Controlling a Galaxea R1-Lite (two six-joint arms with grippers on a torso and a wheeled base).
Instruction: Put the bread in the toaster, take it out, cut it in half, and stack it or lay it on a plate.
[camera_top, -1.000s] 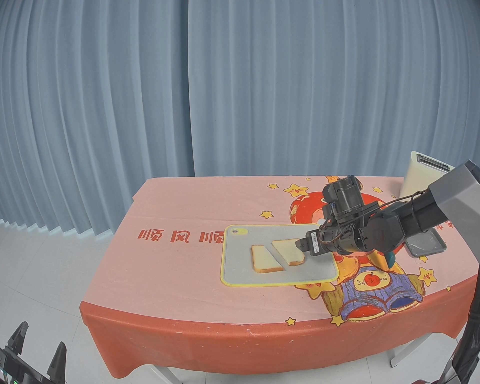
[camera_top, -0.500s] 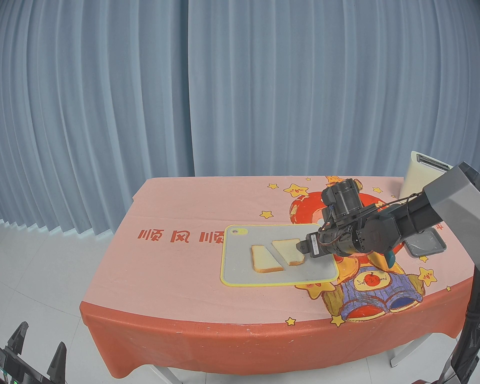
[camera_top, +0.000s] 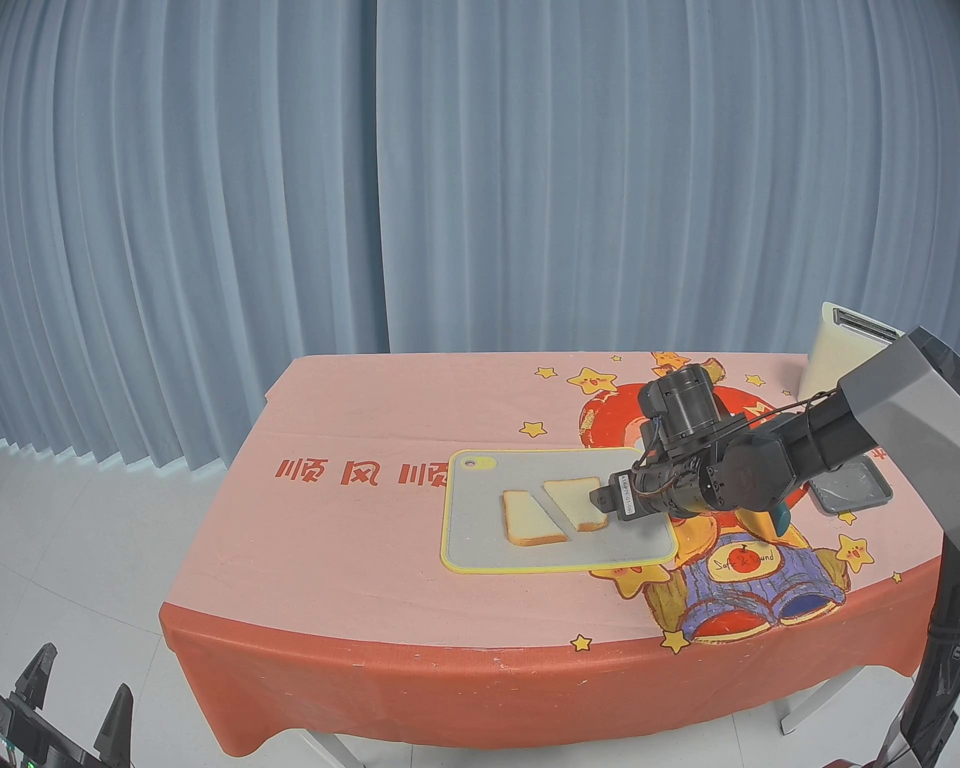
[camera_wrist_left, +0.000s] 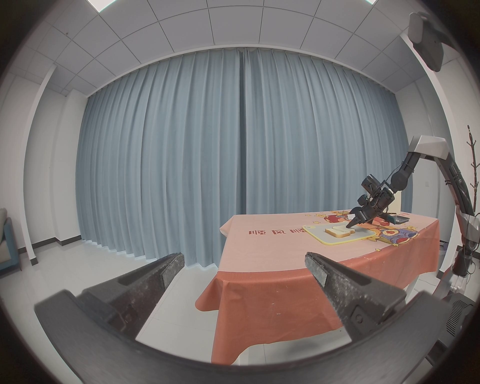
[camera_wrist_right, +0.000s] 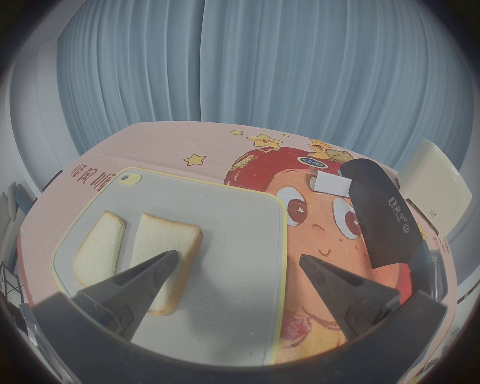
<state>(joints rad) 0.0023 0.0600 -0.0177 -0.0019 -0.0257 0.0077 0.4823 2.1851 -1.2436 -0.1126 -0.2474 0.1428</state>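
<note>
Here, right claw (camera_wrist_right: 237, 257) spread wide at soft bread halves (camera_wrist_right: 160, 235), flat yellow-rimmed board (camera_wrist_right: 235, 220), left claw (camera_wrist_left: 243, 257) parted.

Left bread half (camera_top: 530, 519) beside right bread half (camera_top: 577, 501) on the cutting board (camera_top: 480, 545) (toaster (camera_top: 845, 348) far right)

Blue-grey curtains (camera_top: 400, 170); white tiled floor (camera_top: 80, 560); panelled ceiling (camera_wrist_left: 240, 20)

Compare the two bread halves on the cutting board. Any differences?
The right half lies next to the open right gripper; the left half lies farther off. In the right wrist view, one finger overlaps the right half, while the left half shows almost whole. Shared: both lie flat on the cutting board, with a narrow gap between them.
</note>
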